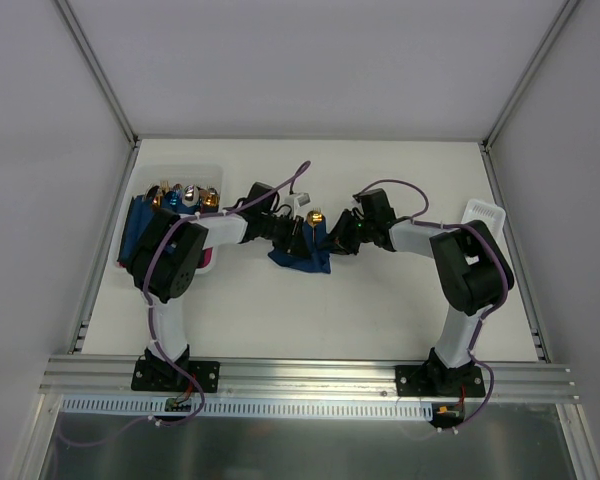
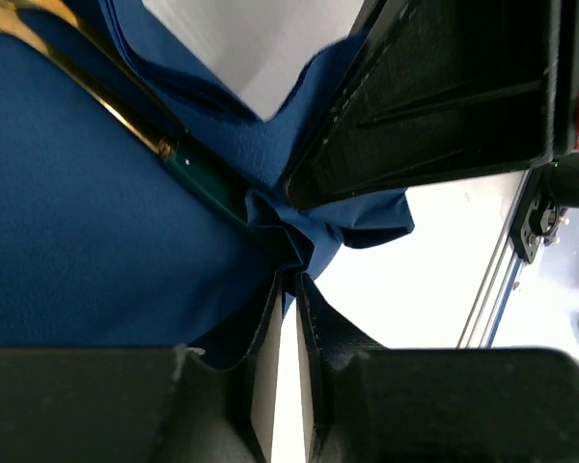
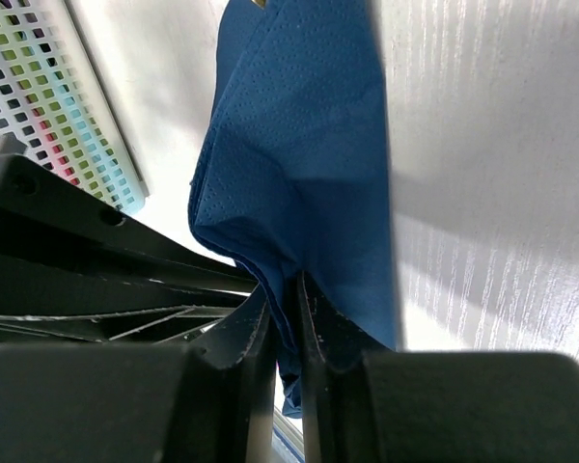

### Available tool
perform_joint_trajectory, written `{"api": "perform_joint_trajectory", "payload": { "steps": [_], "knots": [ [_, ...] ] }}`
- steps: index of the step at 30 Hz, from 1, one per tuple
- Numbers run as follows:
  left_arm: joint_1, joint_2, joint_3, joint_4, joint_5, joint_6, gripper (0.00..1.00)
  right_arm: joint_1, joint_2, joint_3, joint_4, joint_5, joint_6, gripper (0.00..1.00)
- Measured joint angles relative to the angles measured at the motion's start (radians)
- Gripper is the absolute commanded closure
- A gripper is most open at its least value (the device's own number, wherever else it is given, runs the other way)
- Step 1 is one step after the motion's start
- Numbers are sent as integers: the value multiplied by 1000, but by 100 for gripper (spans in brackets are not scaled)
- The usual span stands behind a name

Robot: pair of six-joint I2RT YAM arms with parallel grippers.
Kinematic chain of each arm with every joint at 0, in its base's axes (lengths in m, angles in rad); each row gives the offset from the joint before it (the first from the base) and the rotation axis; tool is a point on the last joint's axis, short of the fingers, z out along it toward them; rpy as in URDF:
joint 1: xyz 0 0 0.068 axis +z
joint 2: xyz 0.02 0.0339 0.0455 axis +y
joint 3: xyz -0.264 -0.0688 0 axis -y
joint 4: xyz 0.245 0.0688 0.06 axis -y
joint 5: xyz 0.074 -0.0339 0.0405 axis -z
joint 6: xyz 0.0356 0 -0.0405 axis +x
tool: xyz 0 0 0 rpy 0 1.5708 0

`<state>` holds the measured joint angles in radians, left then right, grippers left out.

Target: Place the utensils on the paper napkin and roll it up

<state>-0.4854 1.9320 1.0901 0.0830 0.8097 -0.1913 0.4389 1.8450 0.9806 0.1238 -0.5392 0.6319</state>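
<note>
Rolling is judged in hand: the paper napkin (image 1: 302,258), draped over the utensils (image 2: 96,92), is pinched by left gripper (image 2: 289,280) and right gripper (image 3: 288,285), and a joint turn is required.

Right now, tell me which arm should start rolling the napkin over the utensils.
Left, probably: the left gripper pinches the paper napkin right beside the utensils; the right gripper holds an edge farther off.
</note>
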Motion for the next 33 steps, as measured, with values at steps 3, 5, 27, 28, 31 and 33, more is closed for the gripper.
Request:
{"api": "perform_joint_trajectory", "payload": {
  "steps": [3,5,27,28,31,33],
  "knots": [
    [0,19,23,6,1,-8,96,-2,0,-2,1,0,0,85],
    [0,37,36,8,1,-14,96,-3,0,-3,0,0,0,85],
    [3,126,84,-17,2,-85,98,5,-28,-11,1,-27,-4,69],
    [3,126,84,-16,2,-86,98,8,-28,-11,3,-28,-3,69],
    [3,126,84,-17,2,-88,98,16,-29,-14,19,-35,9,66],
    [3,126,84,-17,2,-89,98,18,-29,-19,32,-42,19,63]
  ]
}}
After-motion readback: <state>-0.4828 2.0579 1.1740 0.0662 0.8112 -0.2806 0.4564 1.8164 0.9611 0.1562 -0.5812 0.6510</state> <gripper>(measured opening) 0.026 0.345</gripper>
